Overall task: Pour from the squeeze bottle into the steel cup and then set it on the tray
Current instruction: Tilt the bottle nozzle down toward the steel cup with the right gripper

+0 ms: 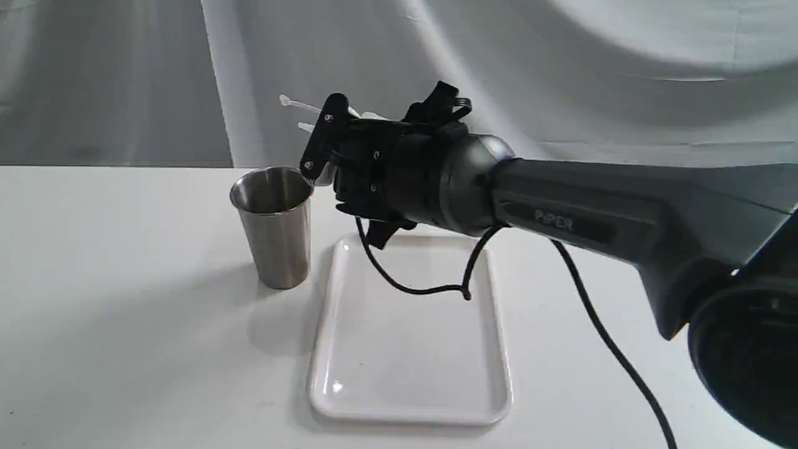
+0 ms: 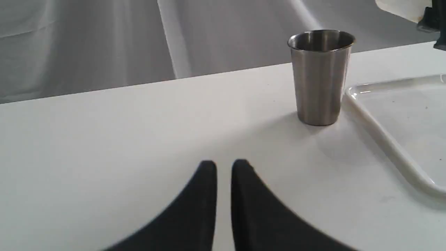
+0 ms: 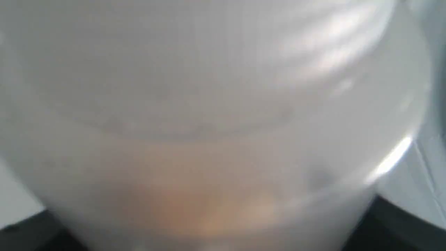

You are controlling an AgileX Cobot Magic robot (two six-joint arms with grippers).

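Two grippers show. The right gripper [image 1: 324, 136], reaching across from the right, is clamped on the bottle [image 1: 299, 105] and holds it in the air, tipped close to level. Its thin nozzle points left, just above the rim of the cup [image 1: 274, 227]. In the right wrist view the bottle [image 3: 209, 104] fills the picture, blurred, with amber liquid showing through its wall. The cup stands upright on the table [image 1: 124, 312], just beside the tray's [image 1: 349, 399] far left corner. The tray lies flat, with a black cable [image 1: 405, 288] hanging over it. The left gripper [image 2: 224, 167] is held well above the table, its jaws almost together on nothing, well apart from the cup
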